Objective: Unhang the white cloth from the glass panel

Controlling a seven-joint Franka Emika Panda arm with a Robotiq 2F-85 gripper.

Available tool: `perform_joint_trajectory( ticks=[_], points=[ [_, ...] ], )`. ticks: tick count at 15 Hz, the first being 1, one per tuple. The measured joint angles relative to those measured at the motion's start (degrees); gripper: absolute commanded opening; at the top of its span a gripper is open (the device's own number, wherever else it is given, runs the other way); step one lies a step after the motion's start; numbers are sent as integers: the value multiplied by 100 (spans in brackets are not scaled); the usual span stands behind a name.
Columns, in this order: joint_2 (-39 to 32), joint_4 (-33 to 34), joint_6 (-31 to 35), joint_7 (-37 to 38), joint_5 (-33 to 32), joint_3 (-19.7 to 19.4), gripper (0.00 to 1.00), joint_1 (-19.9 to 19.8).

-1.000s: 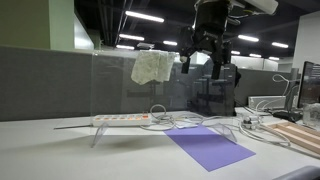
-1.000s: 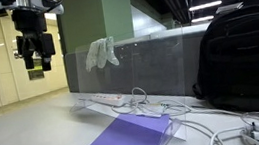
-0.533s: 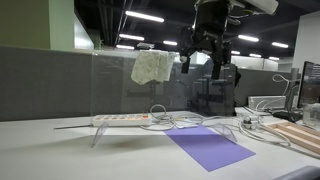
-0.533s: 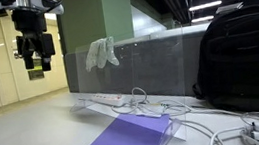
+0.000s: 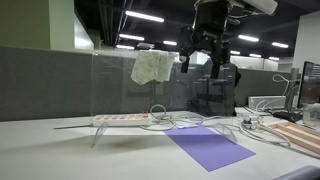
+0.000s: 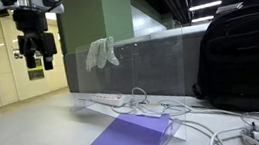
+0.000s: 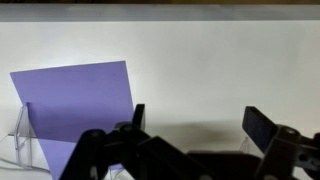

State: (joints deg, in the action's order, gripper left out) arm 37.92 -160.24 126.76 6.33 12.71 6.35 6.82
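**Exterior views.** In an exterior view, a glass panel [image 5: 115, 85] is seen standing upright on the table [image 5: 40, 150]. A white power strip [image 5: 120, 119] lies at the panel's foot, with cables [image 5: 165, 115] looped just beside it. The white cloth [image 5: 152, 67] is draped over the top edge of the panel and hangs down its face in a loose bunch. To the right of the cloth, at about the same height, the gripper [image 5: 210, 68] is held in the air, pointing downward. No contact with the cloth is seen. A purple sheet [image 5: 208, 146] lies flat on the table below the gripper, and part of a monitor [image 5: 312, 85] is visible at the far right edge.

In an exterior view from the other direction, the gripper [image 6: 37, 60] appears at the far left, well apart from the white cloth [image 6: 101, 53] on the panel edge. A black backpack [image 6: 243, 52] stands at the right, behind the panel.

**Wrist view.** The purple sheet [image 7: 80, 100] is seen at the left, on the pale table surface. The two fingers [image 7: 258, 125] are spread wide apart. Only bare table is seen between them, and nothing is held.
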Motion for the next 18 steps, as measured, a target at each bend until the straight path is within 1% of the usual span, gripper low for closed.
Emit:
perform_joint_trajectory(
  ticks=[3,6,10,13,18],
  points=[
    [0,4,-23,-2,-1,-6,100,-6],
    [-2,14,341,68,-228,77,100,-130],
    [1,55,1146,321,-763,247,100,-487],
    [-10,93,1895,566,-1167,361,100,-888],
    [-281,241,3073,891,-1553,674,100,-1505]
  ],
)
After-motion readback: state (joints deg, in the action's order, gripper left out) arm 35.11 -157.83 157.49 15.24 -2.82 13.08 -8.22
